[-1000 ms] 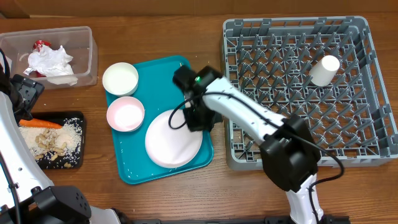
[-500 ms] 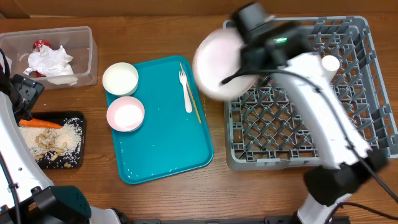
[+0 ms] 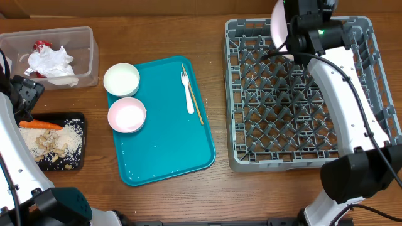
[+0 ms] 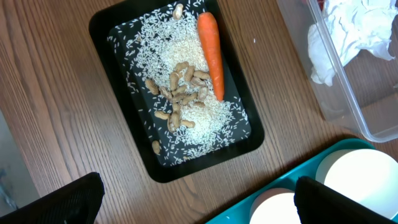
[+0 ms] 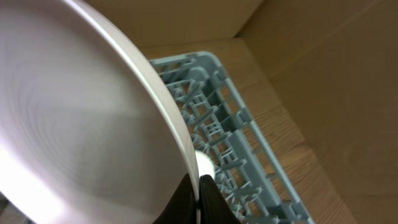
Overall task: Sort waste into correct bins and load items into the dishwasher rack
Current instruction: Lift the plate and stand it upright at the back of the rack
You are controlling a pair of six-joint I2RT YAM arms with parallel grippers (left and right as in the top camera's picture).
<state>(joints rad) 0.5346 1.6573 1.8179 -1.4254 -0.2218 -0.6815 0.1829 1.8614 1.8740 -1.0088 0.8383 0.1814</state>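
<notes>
The round pale-pink plate (image 3: 278, 26) is up on edge over the far-left part of the grey dishwasher rack (image 3: 233, 94). From overhead you only get a thin sliver of it, running from the rack's far wall toward the near side, with its faces turned left and right. Can't tell if its bottom edge touches the pegs.

The right wrist view fills in what the overhead can't. The right gripper (image 5: 199, 186) is pinched tight on the plate's rim, the plate's broad face fills the left of that view, and a small white rounded thing (image 5: 204, 165) peeks out just past the rim, the white cup in the rack. Overhead, the arm hides that grip.

Left of the rack is the teal tray (image 3: 163, 157) with 2 bowls, 1 white (image 3: 121, 80) and 1 pink (image 3: 126, 115), plus the white fork (image 3: 187, 93) and the wooden stick (image 3: 196, 97) lying side by side.

Far left, the clear tub (image 3: 88, 56) holds the crumpled napkin (image 3: 50, 63) and the red wrapper (image 3: 42, 45).

The left wrist view shows the black tray (image 4: 205, 163) up close: carrot (image 4: 211, 53), rice (image 4: 180, 46) and beige scraps (image 4: 180, 93). The left gripper (image 4: 196, 186) hangs over it, fingers spread wide, holding nothing.
</notes>
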